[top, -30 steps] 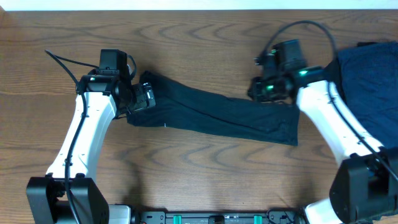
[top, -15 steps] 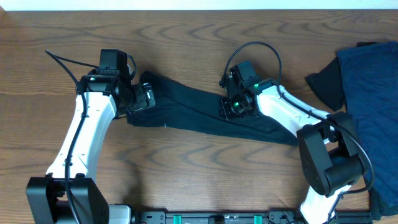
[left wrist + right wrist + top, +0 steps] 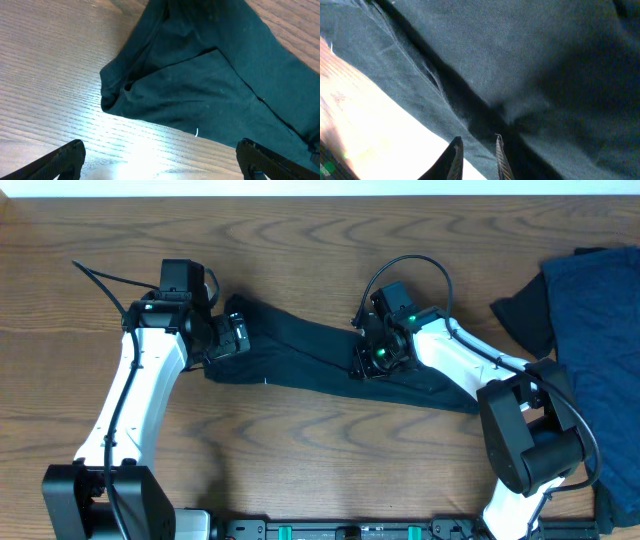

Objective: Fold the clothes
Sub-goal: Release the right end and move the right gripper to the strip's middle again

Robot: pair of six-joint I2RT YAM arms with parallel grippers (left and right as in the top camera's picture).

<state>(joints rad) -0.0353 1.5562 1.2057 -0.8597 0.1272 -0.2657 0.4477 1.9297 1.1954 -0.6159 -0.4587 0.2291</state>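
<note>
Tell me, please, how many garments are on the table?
2 for certain: a dark T-shirt stretched across the middle, and a navy-blue heap at the right edge. The heap, with its black flap, may hold more.

Overhead view looks straight down on the whole desk (image 3: 300,460). Both wrist views face down, close, sharing the dark T-shirt (image 3: 210,85) with it.

T-shirt (image 3: 300,355) strip across table (image 3: 300,465); right pincer (image 3: 368,364) above middle.
</note>
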